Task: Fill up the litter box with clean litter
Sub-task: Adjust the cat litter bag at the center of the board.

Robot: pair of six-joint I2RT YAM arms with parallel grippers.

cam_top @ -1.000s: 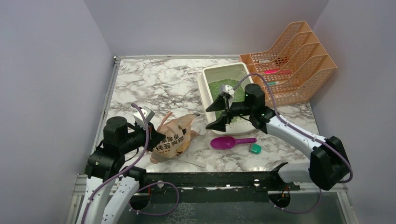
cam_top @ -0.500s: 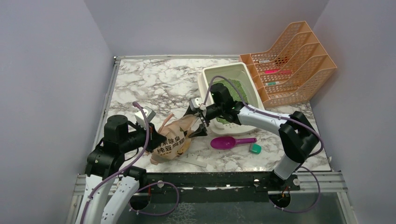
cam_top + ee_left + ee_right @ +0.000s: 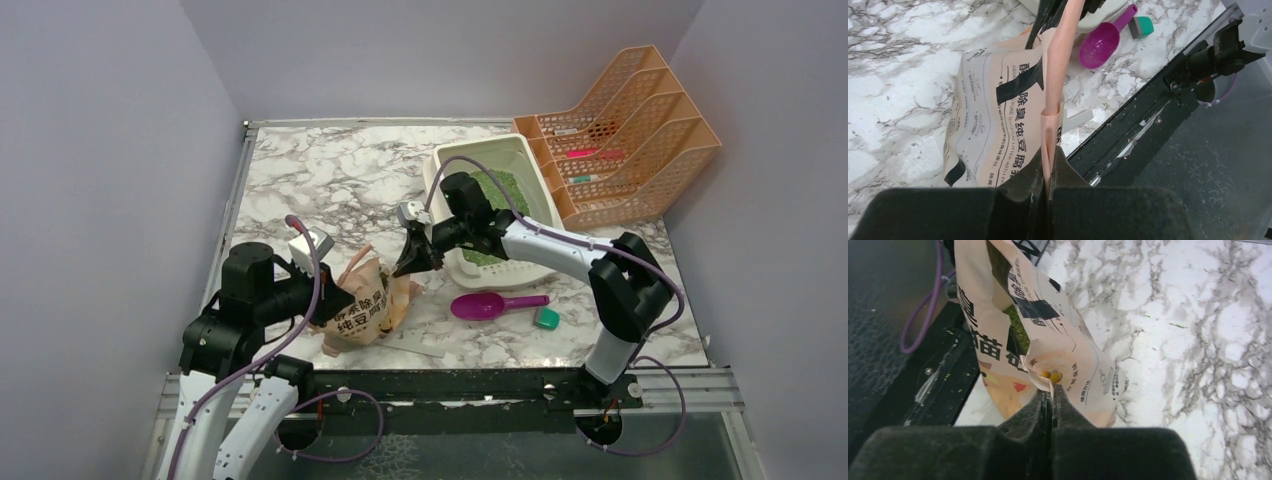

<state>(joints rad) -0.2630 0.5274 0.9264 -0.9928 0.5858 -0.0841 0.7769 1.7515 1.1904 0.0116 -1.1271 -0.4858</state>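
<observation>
Top external, litter box (image 3: 482,147) beside end effector (image 3: 404,269)

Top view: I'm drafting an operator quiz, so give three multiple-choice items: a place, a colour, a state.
1. Where does the scoop lie? A in the orange rack; B on the table beside the teal block; C on the black rail.
2. What colour is the litter in the litter box? A green; B grey; C white.
3. How do the jaws of the right gripper stand? A wide open; B shut on the paper bag; C shut on the scoop.
1 B: it rests on the marble by the block. 2 A: green granules show. 3 B: the wrist view shows them pinching the bag's edge.
</observation>
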